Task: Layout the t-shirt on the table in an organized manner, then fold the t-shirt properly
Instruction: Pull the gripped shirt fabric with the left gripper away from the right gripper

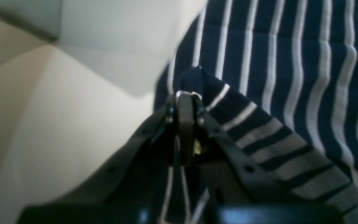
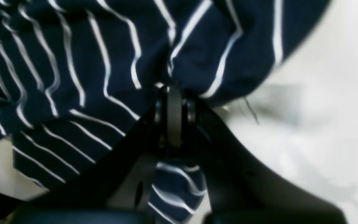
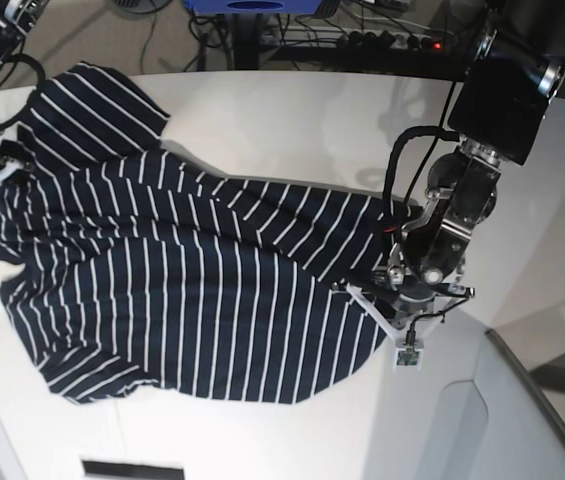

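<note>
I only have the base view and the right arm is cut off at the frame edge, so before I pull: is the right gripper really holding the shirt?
Observer: Yes. The right gripper is shut on a bunched fold of the t-shirt.
Operator: And the left one?
Observer: The left gripper is shut on the shirt's edge, lifting a small peak of cloth.
Operator: What lies beside that pinch?
Observer: Bare table on one side, flat striped cloth on the other.

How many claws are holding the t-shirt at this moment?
2. The left claw pinches the t-shirt at its edge on the base view's right; the right claw pinches bunched cloth at the far left.
</note>
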### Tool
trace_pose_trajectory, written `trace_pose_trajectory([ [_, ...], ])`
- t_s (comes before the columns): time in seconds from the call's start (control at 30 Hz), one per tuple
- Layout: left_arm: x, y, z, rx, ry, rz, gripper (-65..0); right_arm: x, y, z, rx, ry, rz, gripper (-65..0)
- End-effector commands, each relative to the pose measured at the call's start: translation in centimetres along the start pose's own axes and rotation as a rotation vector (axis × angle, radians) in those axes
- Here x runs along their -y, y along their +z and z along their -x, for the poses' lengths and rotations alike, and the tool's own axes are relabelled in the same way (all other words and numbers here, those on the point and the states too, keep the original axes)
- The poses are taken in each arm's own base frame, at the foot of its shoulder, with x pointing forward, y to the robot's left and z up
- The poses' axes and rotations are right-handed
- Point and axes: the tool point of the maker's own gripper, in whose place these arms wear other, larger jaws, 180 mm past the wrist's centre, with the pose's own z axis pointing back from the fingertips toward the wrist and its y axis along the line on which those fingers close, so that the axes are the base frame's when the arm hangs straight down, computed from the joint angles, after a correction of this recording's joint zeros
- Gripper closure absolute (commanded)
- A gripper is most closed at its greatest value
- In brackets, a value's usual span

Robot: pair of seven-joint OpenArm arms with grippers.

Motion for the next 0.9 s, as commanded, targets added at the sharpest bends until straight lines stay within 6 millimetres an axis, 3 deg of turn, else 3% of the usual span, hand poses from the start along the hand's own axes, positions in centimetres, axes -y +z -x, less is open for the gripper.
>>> trace_pose_trajectory([
  [0.0, -1.0, 1.2, -3.1, 0.090, 0.001, -0.001, 0.0, 0.8, 1.6, -3.2, 0.088, 0.039, 0.025, 0.0],
  [0.3, -3.3, 7.5, -7.9, 0.285, -0.171, 0.086, 0.0, 1.2, 7.8, -9.7, 0.211, 0.222, 0.164, 0.0],
  [0.53, -5.8, 9.7, -8.5, 0.342, -0.177, 0.045, 0.0, 1.2, 12.5, -14.4, 0.344, 0.326, 0.256, 0.0],
  [0.8, -8.3, 11.9, -10.9, 0.432, -0.121, -0.007, 0.0, -0.1, 16.9, -19.1, 0.489, 0.406, 0.319, 0.0],
  [0.87, -9.0, 12.5, -12.3, 0.469, -0.087, -0.010, 0.0, -0.5, 18.3, -20.4, 0.531, 0.431, 0.342, 0.0],
])
